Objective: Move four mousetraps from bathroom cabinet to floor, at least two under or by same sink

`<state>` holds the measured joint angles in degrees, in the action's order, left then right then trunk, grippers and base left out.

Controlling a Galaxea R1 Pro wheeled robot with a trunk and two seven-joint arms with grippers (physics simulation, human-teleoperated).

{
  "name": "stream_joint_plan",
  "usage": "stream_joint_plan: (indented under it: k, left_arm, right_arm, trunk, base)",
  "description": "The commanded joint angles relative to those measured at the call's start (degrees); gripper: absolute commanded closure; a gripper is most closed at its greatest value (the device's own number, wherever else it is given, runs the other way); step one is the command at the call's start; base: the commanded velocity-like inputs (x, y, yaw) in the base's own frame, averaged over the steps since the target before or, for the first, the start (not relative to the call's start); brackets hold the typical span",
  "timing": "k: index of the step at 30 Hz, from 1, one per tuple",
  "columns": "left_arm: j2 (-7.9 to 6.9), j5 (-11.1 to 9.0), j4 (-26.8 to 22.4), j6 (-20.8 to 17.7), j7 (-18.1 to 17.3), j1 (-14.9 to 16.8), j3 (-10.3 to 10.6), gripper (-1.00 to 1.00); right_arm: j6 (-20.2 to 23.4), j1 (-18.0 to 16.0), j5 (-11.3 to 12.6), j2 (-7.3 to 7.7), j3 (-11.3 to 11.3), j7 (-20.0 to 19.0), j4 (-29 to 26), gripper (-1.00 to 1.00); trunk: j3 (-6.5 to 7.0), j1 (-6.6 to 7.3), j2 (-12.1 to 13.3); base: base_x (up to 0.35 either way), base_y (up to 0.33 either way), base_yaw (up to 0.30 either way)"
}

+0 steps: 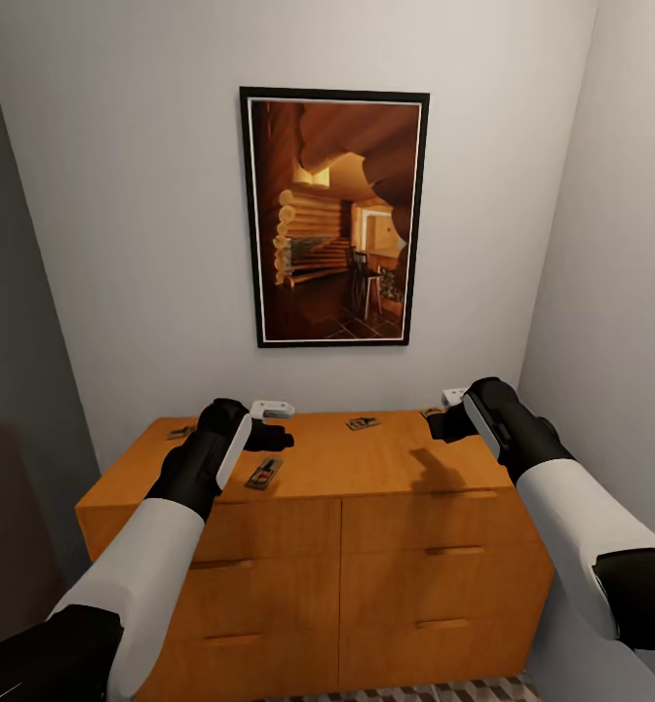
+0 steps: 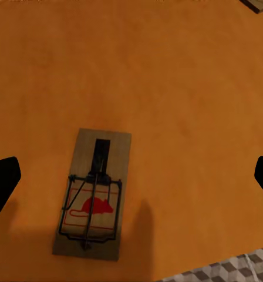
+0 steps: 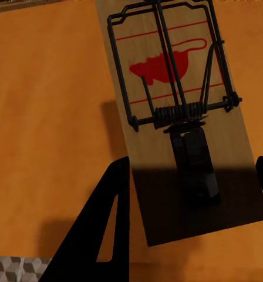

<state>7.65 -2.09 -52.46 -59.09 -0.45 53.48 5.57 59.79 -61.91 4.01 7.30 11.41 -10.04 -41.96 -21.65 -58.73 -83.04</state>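
Three mousetraps are sitting out on top of the cabinet point(image 1: 318, 546) and one is held up in the right claw, none on the floor yet, so this looks like the start of the pickups. I count one at the far left edge point(image 1: 180, 431), one by the left claw point(image 1: 263, 474), one mid-back point(image 1: 363, 423), and one tucked at the right claw point(image 3: 181, 117). Left claw point(image 2: 131, 176) hovers spread wide over its trap, whose long axis runs roughly 12-to-6. Right claw point(image 3: 190, 194) is closed, fingers gripping the dark end of its trap, pinching across the short side. That one points about 11 o'clock.
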Motion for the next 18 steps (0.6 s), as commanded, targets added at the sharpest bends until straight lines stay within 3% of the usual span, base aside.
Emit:
stream_joint_plan:
  k: [1,18]
  left_arm:
    - [0.00,-0.21,-0.02,-0.23,0.05,0.04,0.01,-1.00]
    - [-0.08,-0.21,5.69,-0.30,0.18,0.04,-0.29,-1.00]
  right_arm:
    - [0.21,-0.05,0.47,0.08,0.27,0.20,-0.05,1.00]
    - [0.21,-0.05,0.47,0.08,0.27,0.20,-0.05,1.00]
  trunk:
    - [-0.07,0.00,-0.04]
    - [-0.07,0.00,-0.04]
  base:
    - [0.004,0.000,0.000]
    - [0.000,0.000,0.000]
